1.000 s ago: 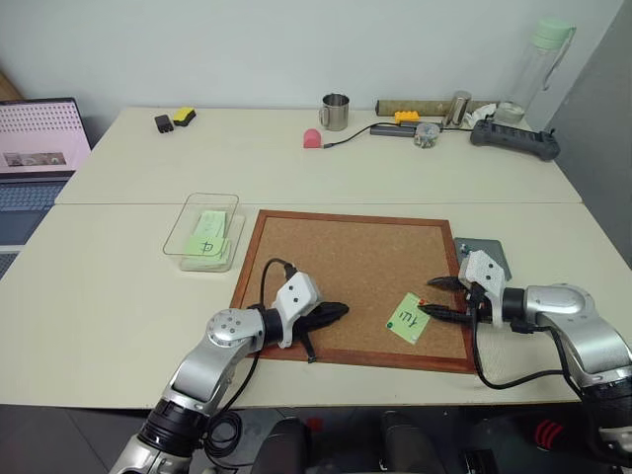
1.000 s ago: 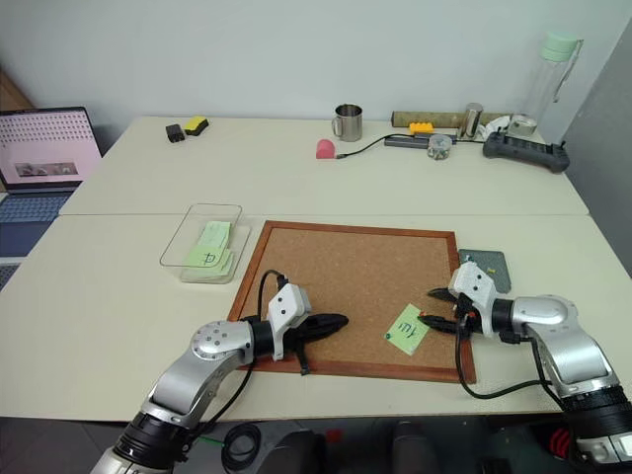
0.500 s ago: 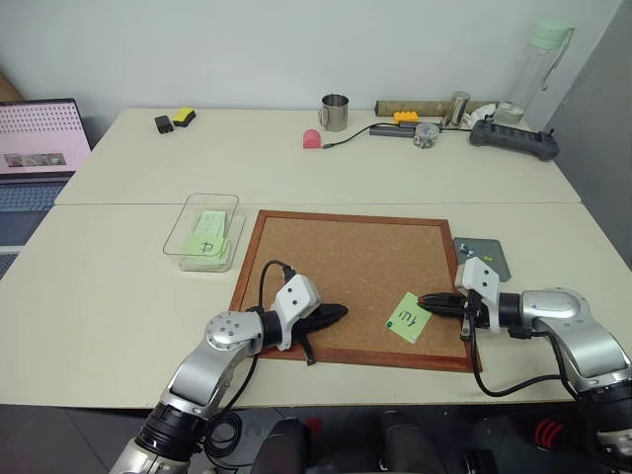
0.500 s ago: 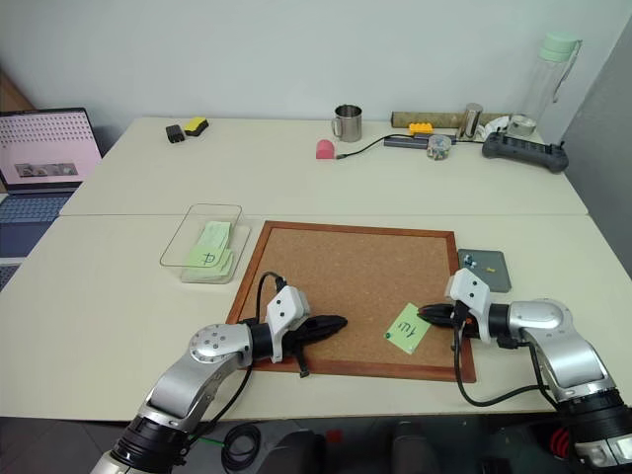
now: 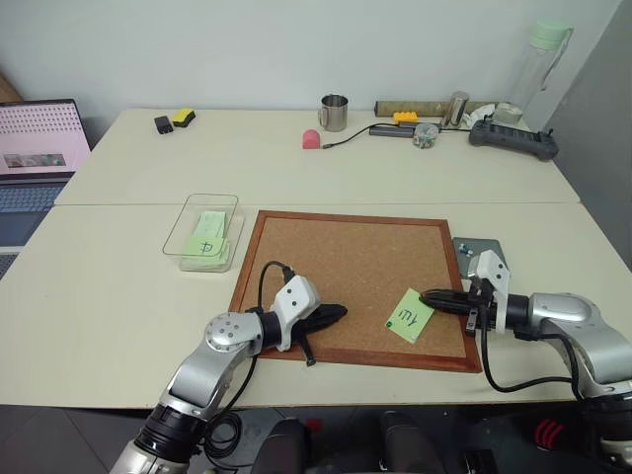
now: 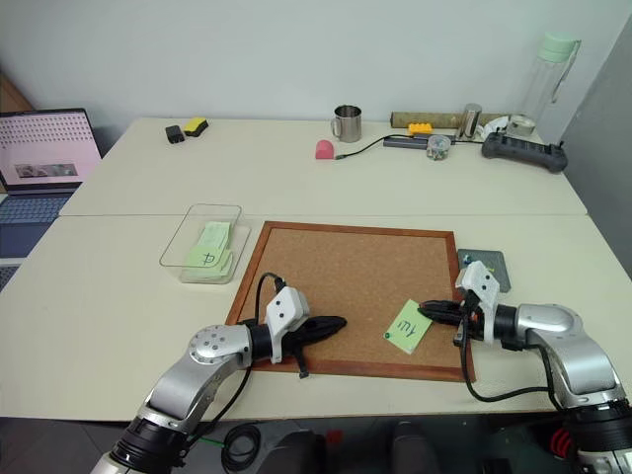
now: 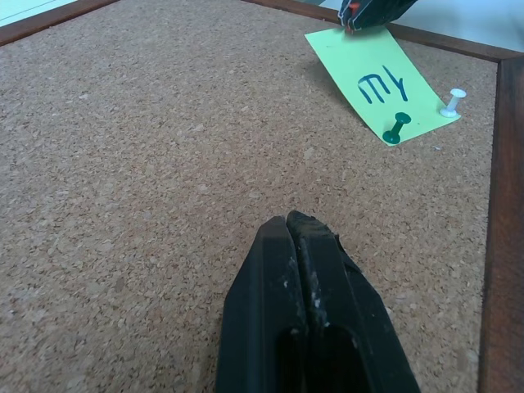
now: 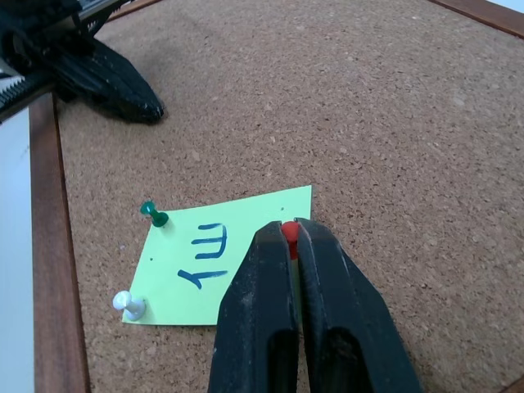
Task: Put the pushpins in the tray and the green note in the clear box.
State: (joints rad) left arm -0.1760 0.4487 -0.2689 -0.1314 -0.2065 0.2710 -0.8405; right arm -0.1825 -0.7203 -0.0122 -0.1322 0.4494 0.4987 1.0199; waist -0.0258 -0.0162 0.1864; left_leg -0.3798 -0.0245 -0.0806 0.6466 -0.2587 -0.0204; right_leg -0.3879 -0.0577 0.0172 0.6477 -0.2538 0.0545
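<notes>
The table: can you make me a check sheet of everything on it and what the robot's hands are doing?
Surface: pale table with a cork board on it.
Job's things: green note lies on the board, with a green pushpin and a white pushpin stuck in it. The tray is beside the board. The clear box holds another green note.
Clutter: metal mug, bottle, power strip.
Tools: left tool shut, holding nothing, over the board. Right tool shut on the red pushpin at the note's corner.
Cables: black cable near the mug.
Surroundings: laptop, plain wall.
</notes>
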